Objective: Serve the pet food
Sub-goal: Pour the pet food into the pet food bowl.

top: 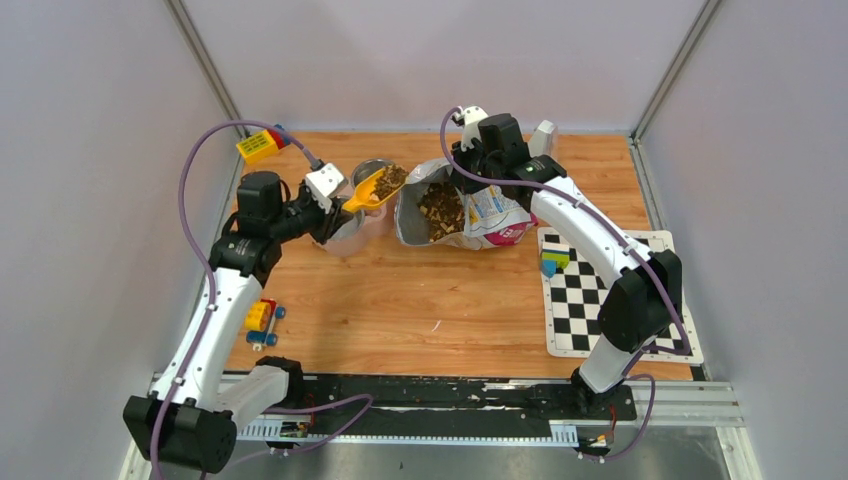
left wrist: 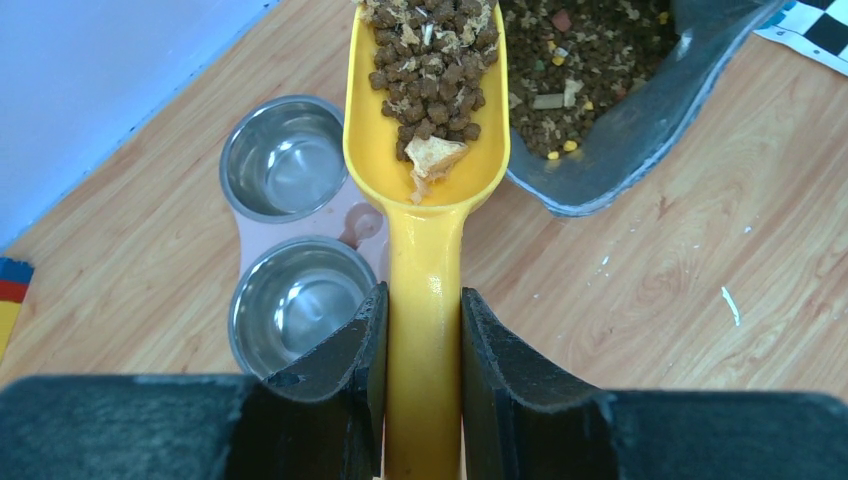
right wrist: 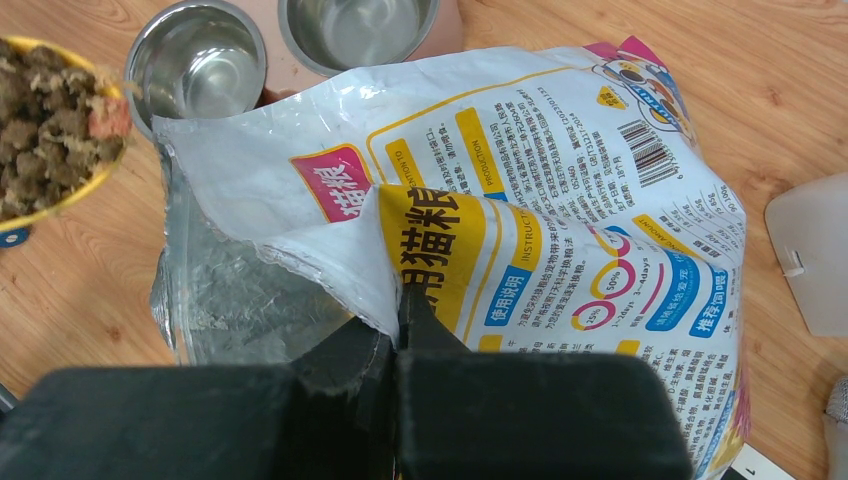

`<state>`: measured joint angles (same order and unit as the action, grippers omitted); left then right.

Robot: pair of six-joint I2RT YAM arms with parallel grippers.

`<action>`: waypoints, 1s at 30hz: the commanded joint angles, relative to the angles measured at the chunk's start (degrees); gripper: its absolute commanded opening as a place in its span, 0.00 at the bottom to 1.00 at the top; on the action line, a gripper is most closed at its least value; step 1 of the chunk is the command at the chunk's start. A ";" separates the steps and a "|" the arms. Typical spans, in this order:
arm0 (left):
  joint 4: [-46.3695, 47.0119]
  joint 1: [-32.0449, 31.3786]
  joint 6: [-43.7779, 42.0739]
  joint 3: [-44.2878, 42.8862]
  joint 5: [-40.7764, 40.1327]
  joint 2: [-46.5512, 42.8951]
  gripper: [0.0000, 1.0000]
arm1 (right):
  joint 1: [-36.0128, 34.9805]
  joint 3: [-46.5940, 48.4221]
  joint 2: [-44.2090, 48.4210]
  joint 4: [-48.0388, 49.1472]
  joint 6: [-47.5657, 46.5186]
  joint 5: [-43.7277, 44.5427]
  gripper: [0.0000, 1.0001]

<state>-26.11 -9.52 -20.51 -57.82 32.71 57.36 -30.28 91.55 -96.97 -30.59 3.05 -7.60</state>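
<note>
Wooden table (top: pixel 420 300), grey walls | left gripper (left wrist: pixel 424 330) clamps yellow scoop (left wrist: pixel 425 190) handle, kibble (left wrist: pixel 430 60) heaped in it, more in bag (right wrist: pixel 560 200) | right gripper (right wrist: pixel 398 320) pinched tight on bag rim | next: hold scoop level, tip slowly over seemingly empty pink double bowl (left wrist: pixel 360 225) just left

The left end effector (left wrist: pixel 423 305) grips the yellow scoop (left wrist: pixel 425 190), heaped with kibble (left wrist: pixel 430 60), beside the pink 2-cup steel bowl (left wrist: pixel 352 225).
</note>
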 commanded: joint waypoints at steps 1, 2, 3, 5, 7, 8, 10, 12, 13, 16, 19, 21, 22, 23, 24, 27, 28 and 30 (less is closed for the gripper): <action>4.71 1.76 1.27 -2.29 -0.08 0.43 0.00 | 1.18 2.57 2.17 1.05 -0.99 1.86 0.00; 4.82 1.95 1.27 -2.23 -0.14 0.86 0.00 | 1.15 2.59 2.07 1.03 -0.96 1.81 0.00; 5.05 2.37 1.27 -2.22 -0.18 1.06 0.00 | 1.15 2.71 2.07 1.04 -0.95 1.73 0.00; 5.37 2.86 1.34 -2.09 -0.12 1.63 0.00 | 1.12 2.77 2.02 0.92 -1.01 1.71 0.00; 5.56 3.42 1.55 -2.03 0.17 2.40 0.00 | 1.25 2.77 1.88 0.87 -1.06 1.63 0.00; 5.72 3.80 1.58 -2.05 0.25 3.06 0.00 | 1.20 2.86 1.89 0.86 -1.03 1.66 0.00; 6.03 4.23 1.68 -2.19 0.38 3.89 0.00 | 1.21 2.85 1.90 0.86 -1.12 1.62 0.00; 6.51 4.66 1.81 -2.20 0.51 4.62 0.00 | 1.14 2.87 1.88 0.78 -1.12 1.62 0.00; 6.64 4.80 1.86 -2.25 0.55 5.13 0.00 | 1.18 2.88 1.85 0.77 -1.13 1.60 0.00; 7.16 5.30 1.83 -2.40 0.49 6.10 0.00 | 1.19 2.90 1.77 0.71 -1.12 1.54 0.00; 7.54 5.76 1.59 -2.45 0.36 7.48 0.00 | 1.25 2.86 1.73 0.75 -1.21 1.55 0.00; 7.82 6.15 1.43 -2.51 0.18 8.46 0.00 | 1.25 2.71 1.66 0.75 -1.24 1.53 0.00; 8.02 6.25 1.26 -2.53 0.01 8.77 0.00 | 1.25 2.71 1.67 0.79 -1.21 1.46 0.00; 8.10 6.40 1.17 -2.55 -0.04 9.51 0.00 | 1.32 2.66 1.64 0.78 -1.25 1.47 0.00; 8.27 6.42 0.96 -2.56 -0.35 9.95 0.00 | 1.28 2.67 1.61 0.77 -1.25 1.37 0.00; 8.61 6.59 0.34 -2.83 -1.21 12.15 0.00 | 1.28 2.61 1.73 0.79 -1.26 1.27 0.00; 8.66 6.65 0.00 -2.91 -1.36 12.59 0.00 | 1.28 2.60 1.71 0.73 -1.27 1.27 0.00; 8.70 6.70 -0.41 -3.26 -2.05 14.24 0.00 | 1.27 2.51 1.90 0.79 -1.21 1.22 0.00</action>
<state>-20.38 -3.42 -19.84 -57.82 31.53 69.67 -30.15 91.68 -96.97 -30.63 2.81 -7.64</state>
